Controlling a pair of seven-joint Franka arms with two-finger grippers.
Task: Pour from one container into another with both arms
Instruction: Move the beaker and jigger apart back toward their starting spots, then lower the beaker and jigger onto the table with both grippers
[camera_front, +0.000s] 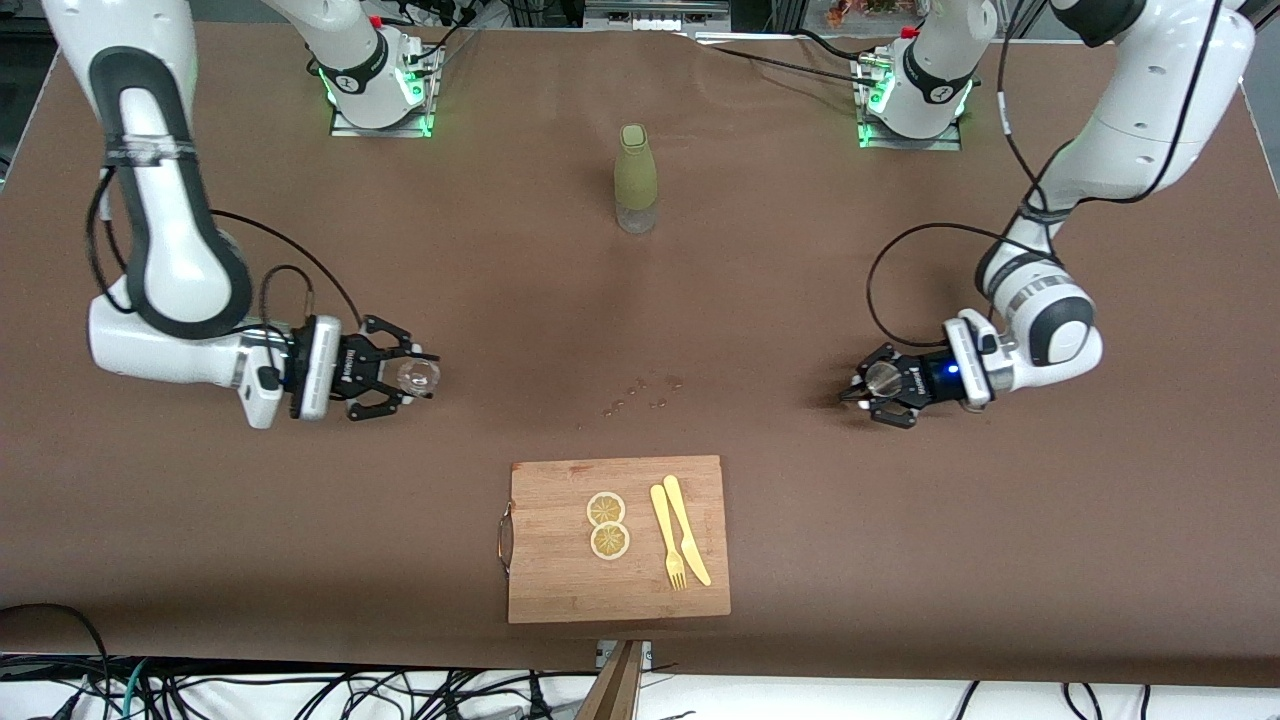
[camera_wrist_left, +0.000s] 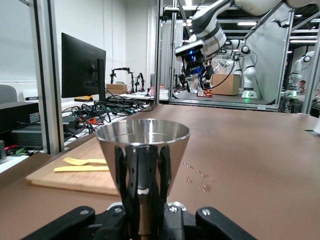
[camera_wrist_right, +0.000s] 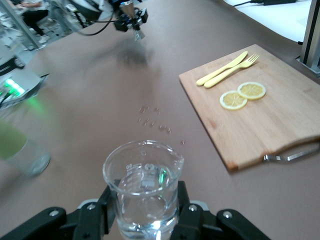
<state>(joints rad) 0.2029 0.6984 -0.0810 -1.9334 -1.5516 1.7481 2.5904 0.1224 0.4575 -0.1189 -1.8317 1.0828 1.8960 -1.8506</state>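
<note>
Both upright, seemingly: glass cup (camera_wrist_right: 144, 192) in right gripper (camera_front: 405, 375), jigger (camera_wrist_left: 142, 165) in left gripper (camera_front: 868, 385).

White arms (camera_front: 170, 250); dark grey joints; black cables; black pincers.

Polished, mirror-bright metal jigger (camera_wrist_left: 143, 150), clear glossy glass cup (camera_wrist_right: 143, 190) with thick base, matt brown surface (camera_front: 900, 560) faintly creased like paper or cloth, smooth pale wood cutting board (camera_front: 560, 580) with metal handle, matt yellow plastic-looking fork and knife (camera_front: 678, 540), frosted olive bottle (camera_front: 635, 178).
</note>
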